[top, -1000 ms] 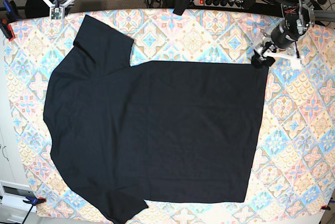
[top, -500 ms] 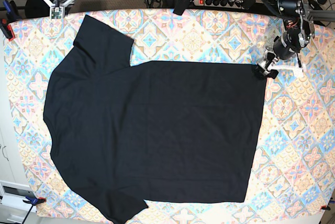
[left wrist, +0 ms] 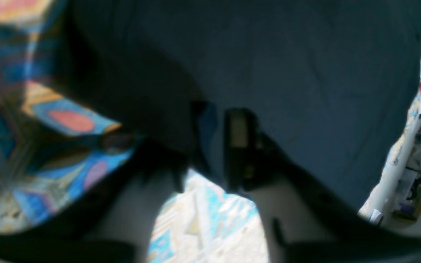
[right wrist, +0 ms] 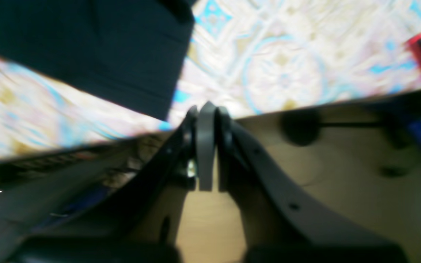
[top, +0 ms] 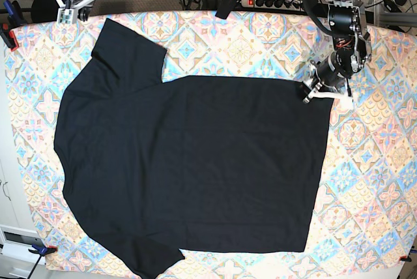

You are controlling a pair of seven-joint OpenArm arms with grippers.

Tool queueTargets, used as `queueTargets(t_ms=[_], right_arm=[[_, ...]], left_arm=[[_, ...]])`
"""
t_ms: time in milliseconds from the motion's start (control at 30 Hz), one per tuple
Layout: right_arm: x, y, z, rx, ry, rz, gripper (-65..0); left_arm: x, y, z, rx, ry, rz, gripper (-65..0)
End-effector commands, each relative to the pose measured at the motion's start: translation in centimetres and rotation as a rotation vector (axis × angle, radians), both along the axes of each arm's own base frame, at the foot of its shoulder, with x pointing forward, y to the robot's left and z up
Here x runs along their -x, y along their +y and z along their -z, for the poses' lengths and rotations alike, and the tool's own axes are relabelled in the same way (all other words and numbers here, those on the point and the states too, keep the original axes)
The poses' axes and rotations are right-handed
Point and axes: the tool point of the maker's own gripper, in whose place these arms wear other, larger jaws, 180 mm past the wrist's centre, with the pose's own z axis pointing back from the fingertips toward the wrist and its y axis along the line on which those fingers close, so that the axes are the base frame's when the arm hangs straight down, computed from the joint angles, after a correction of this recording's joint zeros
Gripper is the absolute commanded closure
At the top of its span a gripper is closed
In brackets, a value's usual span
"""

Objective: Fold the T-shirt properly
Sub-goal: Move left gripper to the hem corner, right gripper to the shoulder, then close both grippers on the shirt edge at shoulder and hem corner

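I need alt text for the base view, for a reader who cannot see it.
A large plain black cotton T-shirt lies flat on a colourful patterned tablecloth. The left tool is at the shirt's upper hem corner; the right tool waits beyond the far sleeve.

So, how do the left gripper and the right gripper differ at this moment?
The left gripper is down at the hem corner of the T-shirt, with black fabric between its fingers; the right gripper sits at the far table edge, off the shirt, holding nothing. The right gripper's jaws are pressed shut; the left's are still slightly open and closing. Both share the same dark fingers.
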Motion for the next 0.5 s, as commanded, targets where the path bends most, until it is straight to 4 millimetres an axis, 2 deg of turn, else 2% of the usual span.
queueTargets(t_ms=[0, 67, 100, 233, 467], right_arm=[[-0.1, -0.3, -0.5, -0.020, -0.016, 0.011, -3.4], [-0.2, -0.1, -0.4, -0.093, -0.008, 0.043, -6.6], [-0.9, 0.0, -0.5, -0.126, -0.020, 0.047, -8.3], [-3.1, 0.7, -0.6, -0.243, -0.048, 0.082, -15.4], [-7.2, 1.8, -0.6, -0.301, -0.048, 0.054, -26.8]], left_arm=[[-0.7, 0.6, -0.8, -0.008, -0.033, -0.004, -6.2], [-0.5, 0.6, -0.7, -0.008, -0.028, -0.004, -2.0], [-0.5, 0.7, -0.8, -0.008, -0.029, -0.007, -0.8], [0.4, 0.9, -0.3, -0.014, -0.011, -0.009, -1.0], [1.3, 1.4, 0.0, -0.027, 0.008, -0.005, -1.1]])
